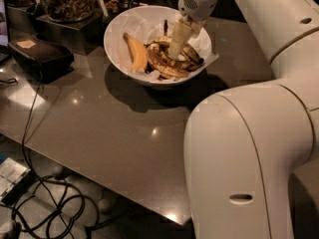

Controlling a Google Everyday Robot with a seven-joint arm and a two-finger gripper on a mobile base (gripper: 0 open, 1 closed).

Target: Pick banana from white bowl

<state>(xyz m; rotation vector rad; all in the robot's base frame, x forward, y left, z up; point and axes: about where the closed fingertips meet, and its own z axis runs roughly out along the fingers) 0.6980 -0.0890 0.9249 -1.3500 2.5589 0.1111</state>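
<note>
The white bowl [119, 54], lined with crinkled white paper, stands at the back of the dark table. Inside lie several speckled, overripe bananas [167, 67] heaped on the right and one smooth orange-yellow banana [136, 54] on the left. My gripper [176, 50] reaches down into the bowl from above, its pale fingers [178, 38] pointing into the speckled heap and touching the top of the pile. The near fingertip is visible in front of the bananas.
A dark flat box [40, 56] lies left of the bowl. Jars of nuts or dried goods [65, 1] stand on a stand behind it. Cables [45, 208] hang and coil on the floor below the table's front edge. My arm's large white body [239, 158] fills the right foreground.
</note>
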